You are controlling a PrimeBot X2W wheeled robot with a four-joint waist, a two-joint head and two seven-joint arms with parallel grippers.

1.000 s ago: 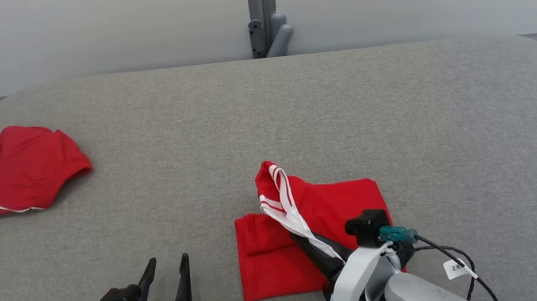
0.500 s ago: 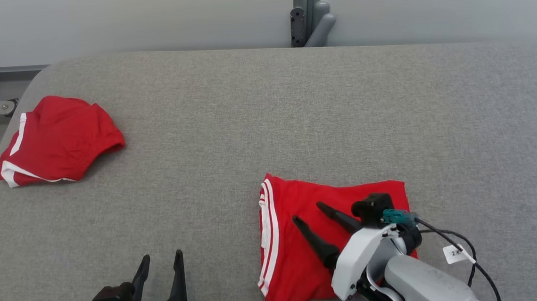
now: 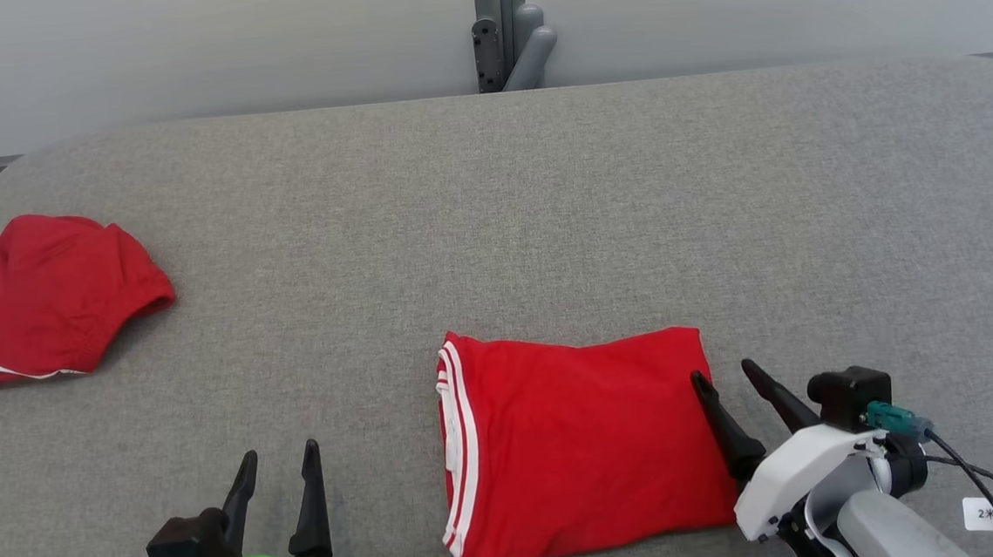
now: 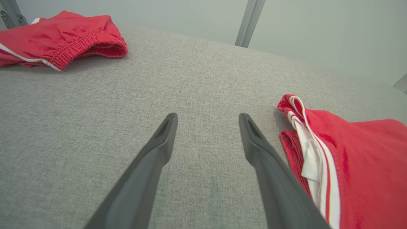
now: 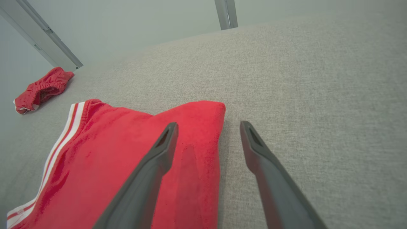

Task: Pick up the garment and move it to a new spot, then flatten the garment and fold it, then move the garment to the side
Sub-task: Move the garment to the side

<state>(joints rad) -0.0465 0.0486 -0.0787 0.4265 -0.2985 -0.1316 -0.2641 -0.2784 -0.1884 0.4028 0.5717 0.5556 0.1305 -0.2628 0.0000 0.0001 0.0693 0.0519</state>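
Fold just landed. A second ago your right hand point(image 3: 720, 370) was pinched on the striped hem of the red cloth garment with white side stripes point(image 3: 578, 447), dragging it up and across. Now that hand is spread wide and empty, backed off to the garment's right edge. The garment lies flat as a rough rectangle on the grey fabric-covered surface point(image 3: 492, 209), stripes along its far-left edge, away from the right hand. It sits just left of the right hand and near the left hand's right side.

Your left hand point(image 3: 280, 450) is open too, holding nothing and hovering over bare surface.

My read: flatten and fold look done or nearly so, and the move to the side is left.

View differences:
- The head view gives the whole outline and a second, crumpled red garment with white trim point(image 3: 43, 297), well off to the left hand's far left.
- The left wrist view catches what the head view hides: the striped edge is layered, with a white flap poking out between the layers, so that side isn't tight.
- The right wrist view shows one finger over the garment's near corner and the other over bare surface. I can't tell whether that finger touches the cloth.
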